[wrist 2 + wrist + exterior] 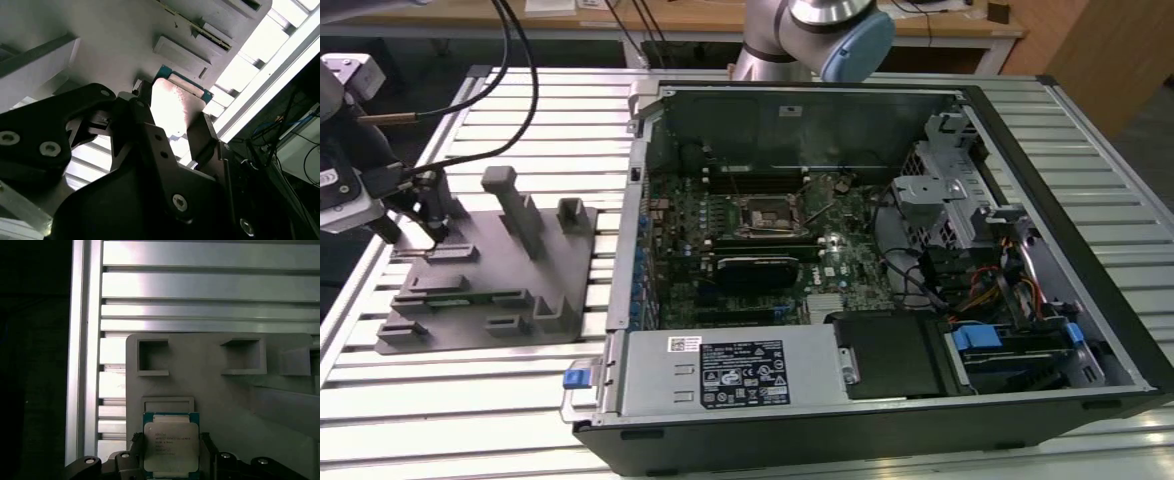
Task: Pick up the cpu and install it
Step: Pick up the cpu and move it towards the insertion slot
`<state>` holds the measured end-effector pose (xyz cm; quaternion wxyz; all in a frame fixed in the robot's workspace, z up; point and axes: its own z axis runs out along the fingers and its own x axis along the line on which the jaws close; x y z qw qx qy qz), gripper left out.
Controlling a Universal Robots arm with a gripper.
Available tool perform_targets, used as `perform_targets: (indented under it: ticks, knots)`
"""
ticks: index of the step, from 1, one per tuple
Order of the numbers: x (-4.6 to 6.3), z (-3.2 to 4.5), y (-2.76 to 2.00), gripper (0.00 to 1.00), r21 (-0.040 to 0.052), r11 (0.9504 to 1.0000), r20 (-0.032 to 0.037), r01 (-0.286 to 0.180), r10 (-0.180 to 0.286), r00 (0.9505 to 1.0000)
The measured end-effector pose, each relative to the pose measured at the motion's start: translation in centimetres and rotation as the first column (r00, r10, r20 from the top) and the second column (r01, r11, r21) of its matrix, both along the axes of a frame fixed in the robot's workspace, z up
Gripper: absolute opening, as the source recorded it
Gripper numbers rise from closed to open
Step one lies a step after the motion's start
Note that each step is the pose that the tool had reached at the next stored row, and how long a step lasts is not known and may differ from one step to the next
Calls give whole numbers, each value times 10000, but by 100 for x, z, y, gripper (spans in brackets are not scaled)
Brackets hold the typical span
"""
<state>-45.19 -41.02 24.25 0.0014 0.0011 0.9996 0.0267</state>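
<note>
The cpu point(171, 440) is a small square chip with a pale silver top and a teal rim. It sits between my gripper's point(171, 462) two dark fingers point(134, 456), just in front of a shallow square recess in the grey fixture plate point(210, 390). In the second wrist view the cpu point(172, 97) glares bright between the fingers point(202, 132), and the gripper point(175, 117) is shut on its two sides. In the exterior view my gripper point(438, 235) hangs over the far left corner of the fixture plate point(494, 295). The silver-framed socket point(761, 215) lies on the motherboard inside the open computer case point(1067, 230).
Upright grey posts point(520, 210) stand on the fixture plate close to the gripper, toward the exterior view's right. Black cables point(507, 90) hang above the plate. The case wall point(640, 170) rises between plate and motherboard. The slatted aluminium table point(480, 400) lies all around.
</note>
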Motion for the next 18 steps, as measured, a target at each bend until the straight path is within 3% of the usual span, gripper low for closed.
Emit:
perform_targets:
  ticks: [12, 18]
  knots:
    - [-2, 57, 0, 53, 42, 10000, -10, 1, -1, 10000]
    - [-1, 146, -1, 53, 43, 10000, 3, -1, 1, 10000]
